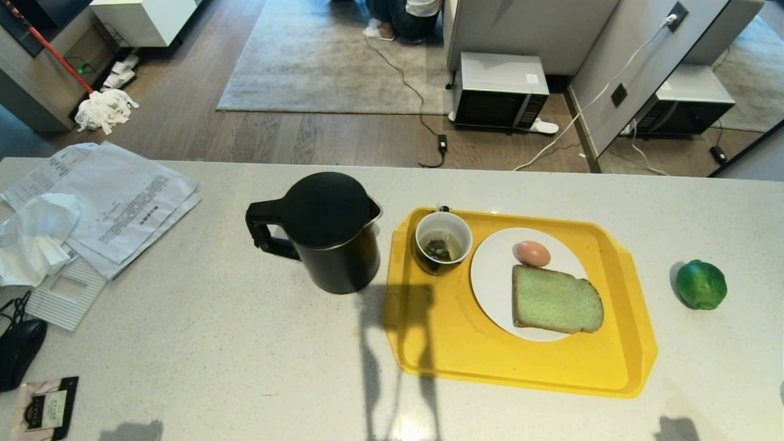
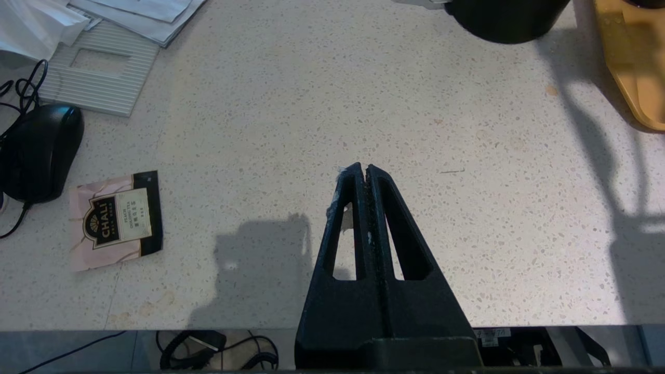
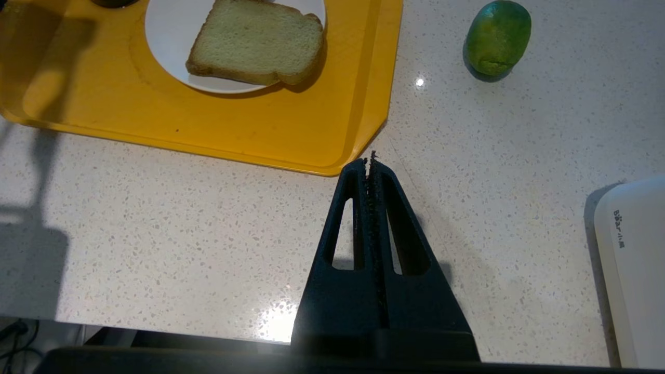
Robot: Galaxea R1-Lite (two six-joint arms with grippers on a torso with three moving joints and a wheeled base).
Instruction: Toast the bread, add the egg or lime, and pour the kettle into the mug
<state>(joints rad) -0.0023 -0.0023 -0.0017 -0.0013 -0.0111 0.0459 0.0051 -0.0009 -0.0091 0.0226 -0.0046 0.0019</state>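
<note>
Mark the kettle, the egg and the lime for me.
kettle (image 1: 327, 211), head view, on the domed black lid.
egg (image 1: 531, 253), head view, middle of the shell, on the white plate (image 1: 493, 275).
lime (image 3: 497, 36), right wrist view, centre of the green skin.

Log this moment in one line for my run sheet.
left end effector: shut, idle | right end effector: shut, idle | bread, egg: on plate

Bright, even light; all views sharp. Long soft shadows fall across the bench (image 1: 214, 343) beside the kettle (image 1: 331, 233); small glare spots near the lime (image 3: 497, 37).
</note>
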